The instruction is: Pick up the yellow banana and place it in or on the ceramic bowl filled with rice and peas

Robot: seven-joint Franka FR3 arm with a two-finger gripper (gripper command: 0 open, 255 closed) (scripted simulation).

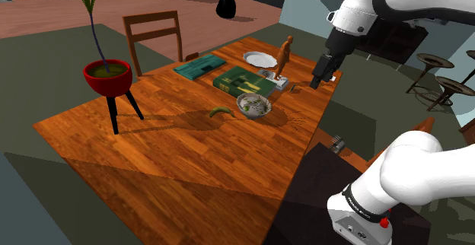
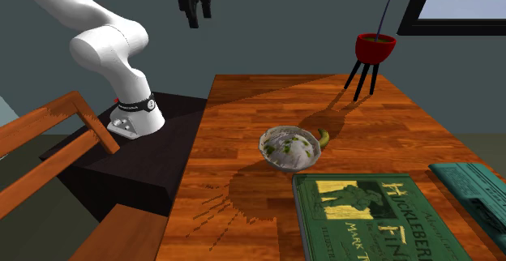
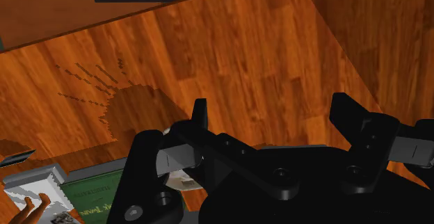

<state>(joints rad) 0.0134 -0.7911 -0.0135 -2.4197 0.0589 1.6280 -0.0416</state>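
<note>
Banana [image 1: 221, 112], greenish yellow, is seen lying flat on the wooden surface [image 1: 167, 152], just beside the bowl [image 1: 252, 115] on the side toward the red pot [image 1: 107, 76]; whether the two touch cannot be told. The bowl is filled with white grains and green bits, and a green book [image 1: 243, 81] is laid just behind it in the shoulder view. The claw [image 1: 316, 84] is held in the air above the surface's edge nearest the stand [image 1: 304, 198], well apart from banana and bowl. In the wrist view its fingers [image 3: 199, 115] are seen spread wide, and nothing is gripped between them.
</note>
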